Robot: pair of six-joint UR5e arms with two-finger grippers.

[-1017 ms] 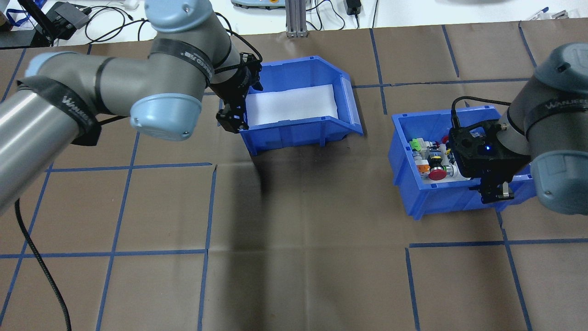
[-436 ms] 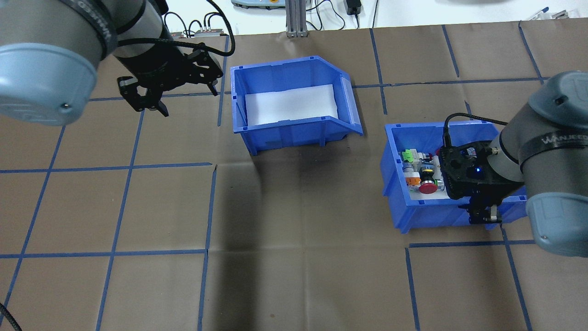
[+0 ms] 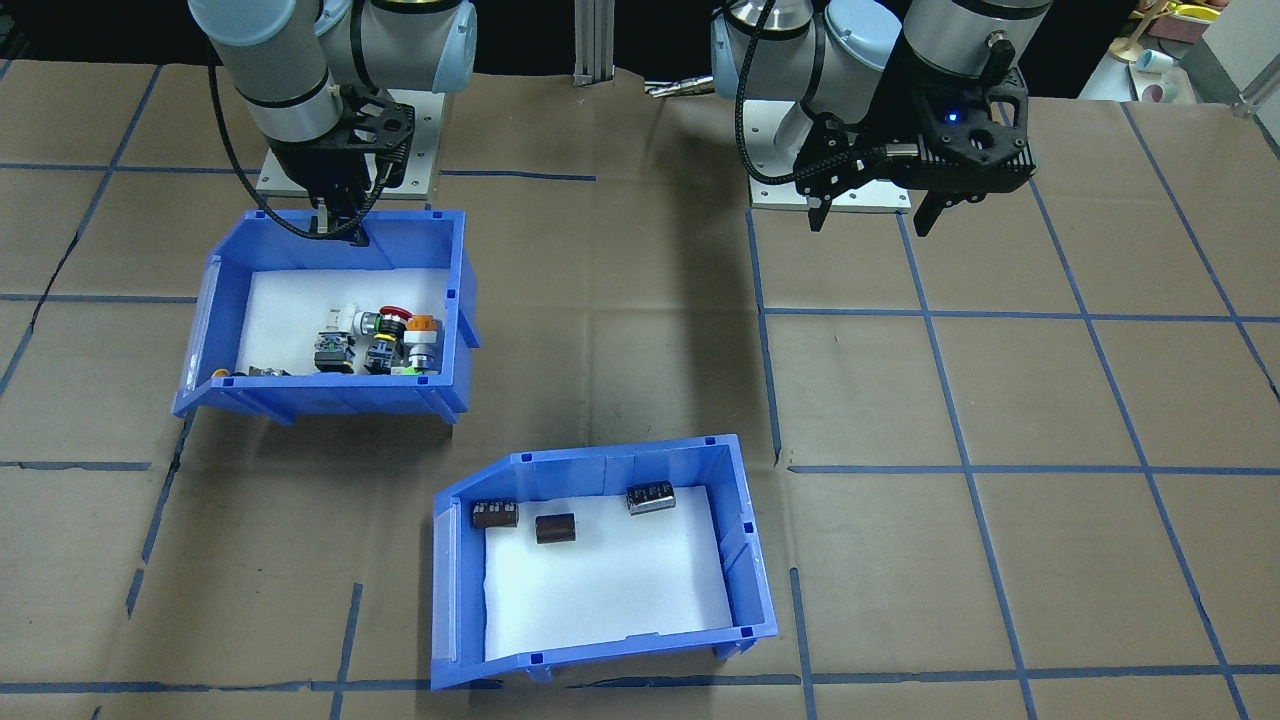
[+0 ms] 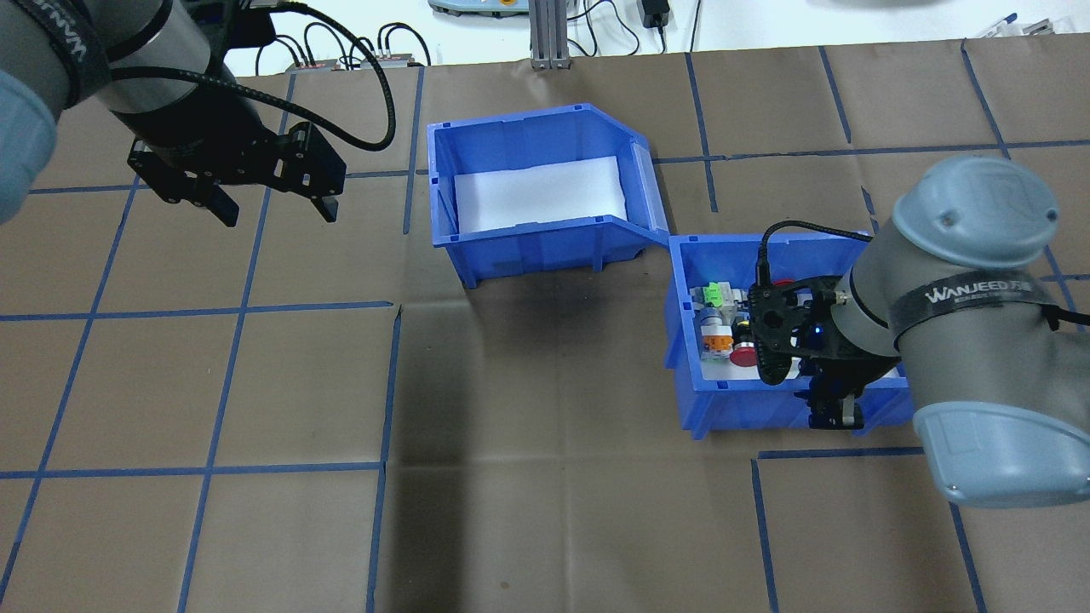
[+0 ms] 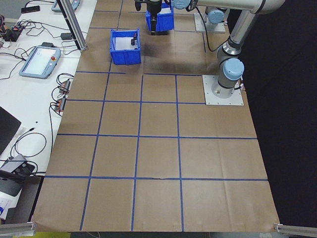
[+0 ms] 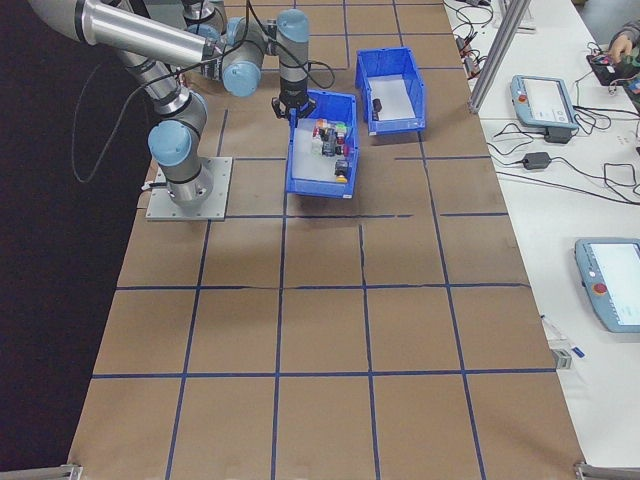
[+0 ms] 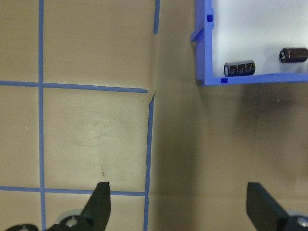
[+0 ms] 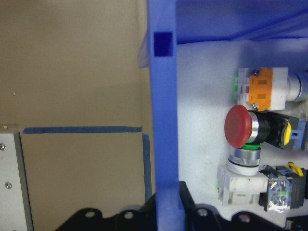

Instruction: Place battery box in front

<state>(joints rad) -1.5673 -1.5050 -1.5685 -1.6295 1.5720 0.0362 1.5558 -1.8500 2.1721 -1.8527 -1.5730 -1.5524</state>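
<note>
Left pincer (image 4: 274, 201) hung spread, empty, upper left; I judged the battery box (image 4: 545, 191) (upper centre) already placed. Right pincer (image 4: 836, 415) pinched the switch bin's (image 4: 694, 400) near wall, presumably clearing it.

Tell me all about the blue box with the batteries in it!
The battery box is a blue plastic bin with an open top, one sloped side and ribbed walls. A white foam sheet covers its floor, and three small dark batteries lie on their sides along one wall. It sits flat on the brown paper table, far from the robot. Neither gripper touches it; the left gripper hangs open beside it.
</note>
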